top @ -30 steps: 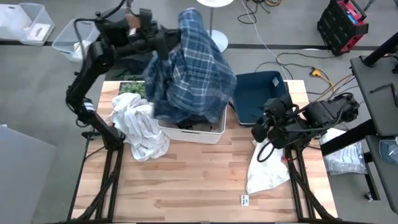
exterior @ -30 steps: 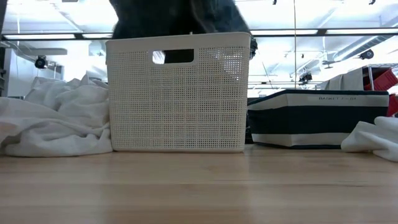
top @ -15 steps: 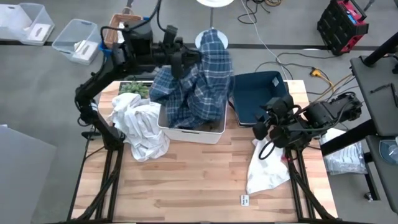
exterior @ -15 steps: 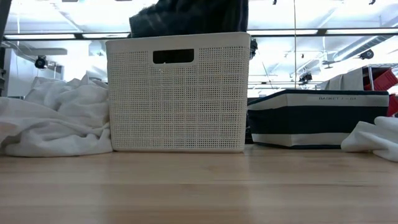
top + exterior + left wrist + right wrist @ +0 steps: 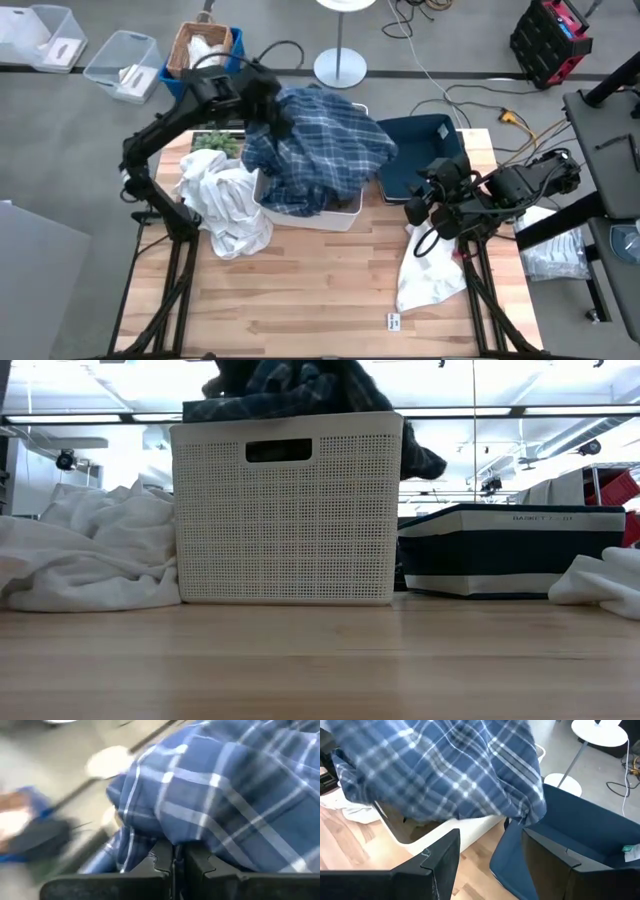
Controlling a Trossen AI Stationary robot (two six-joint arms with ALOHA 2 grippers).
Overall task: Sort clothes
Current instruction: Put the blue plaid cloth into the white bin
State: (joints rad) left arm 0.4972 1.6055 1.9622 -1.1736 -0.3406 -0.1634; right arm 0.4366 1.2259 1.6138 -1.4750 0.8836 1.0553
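From above, your left gripper [image 5: 272, 112] pinches the plaid shirt [image 5: 325, 145], which drapes away from it across the white basket [image 5: 345, 213]. Its wrist view shows fingers [image 5: 165, 862] pressed together on cloth. Your right gripper [image 5: 490, 865], fingers spread, waits beside the navy bin [image 5: 415, 150].

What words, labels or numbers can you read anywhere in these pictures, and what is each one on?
"BASKET", then a few characters too small to read: on the white rim band of the navy bin, low view.
Small white tag on the table's front edge: print too small to read.
Plaid shirt, white basket: no text seen.
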